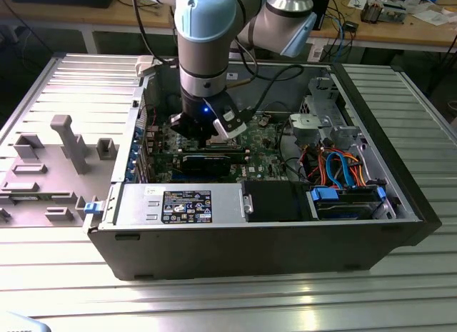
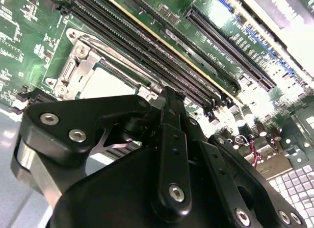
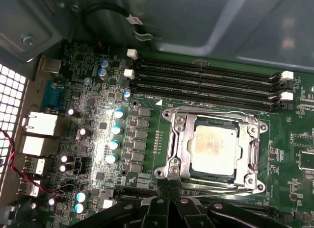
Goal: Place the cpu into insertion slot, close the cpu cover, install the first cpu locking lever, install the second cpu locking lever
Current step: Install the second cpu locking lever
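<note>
Silvery metal marks the cpu (image 3: 214,148), seated in the insertion slot (image 3: 172,139) with the cpu cover (image 3: 248,157) lying over it. The tool (image 3: 169,196) is poised at the socket's near edge, fingertips pressed together, nothing pinched.

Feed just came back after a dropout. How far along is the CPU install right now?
Done: the cpu sits in the insertion slot, with the cpu cover lying closed around it. In hand: the gripper hangs at the socket's edge, holding nothing I can see. Left: I cannot tell whether either locking lever is latched.
</note>
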`<state>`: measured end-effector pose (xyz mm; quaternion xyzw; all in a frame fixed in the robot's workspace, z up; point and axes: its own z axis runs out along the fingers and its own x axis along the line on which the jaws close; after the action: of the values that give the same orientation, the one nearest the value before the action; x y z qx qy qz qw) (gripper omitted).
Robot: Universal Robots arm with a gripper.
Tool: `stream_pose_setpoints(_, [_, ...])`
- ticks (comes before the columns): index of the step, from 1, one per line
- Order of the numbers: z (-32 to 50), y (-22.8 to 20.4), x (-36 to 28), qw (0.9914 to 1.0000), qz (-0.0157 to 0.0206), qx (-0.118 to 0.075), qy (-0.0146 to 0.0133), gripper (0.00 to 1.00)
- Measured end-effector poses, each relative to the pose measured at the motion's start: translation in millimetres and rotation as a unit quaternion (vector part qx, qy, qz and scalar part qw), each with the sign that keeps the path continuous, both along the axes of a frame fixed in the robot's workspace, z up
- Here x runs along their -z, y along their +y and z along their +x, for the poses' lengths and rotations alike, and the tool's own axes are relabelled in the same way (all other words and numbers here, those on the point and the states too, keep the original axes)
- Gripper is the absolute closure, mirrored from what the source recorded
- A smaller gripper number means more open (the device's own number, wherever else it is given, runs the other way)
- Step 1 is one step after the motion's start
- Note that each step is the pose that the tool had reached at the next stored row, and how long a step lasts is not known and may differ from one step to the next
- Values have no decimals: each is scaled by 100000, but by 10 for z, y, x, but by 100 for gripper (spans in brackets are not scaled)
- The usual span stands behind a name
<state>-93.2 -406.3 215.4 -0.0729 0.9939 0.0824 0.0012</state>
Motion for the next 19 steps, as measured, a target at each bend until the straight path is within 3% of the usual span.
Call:
stream_pose_setpoints(1, [0, -8, 0, 100000, 1, 3, 0, 89])
stream_pose_setpoints(4, [0, -94, -1, 100000, 2, 0, 2, 89])
stream_pose_setpoints(8, [-1, -104, 0, 100000, 98, 8, -3, 89])
stream_pose_setpoints(10, [-4, -104, 7, 99999, 482, 9, -1, 89])
stream_pose_setpoints(15, [-22, -103, 52, 99979, 2026, 2, -4, 89])
stream_pose_setpoints(19, [-31, -104, 82, 99963, 2716, -5, 0, 89])
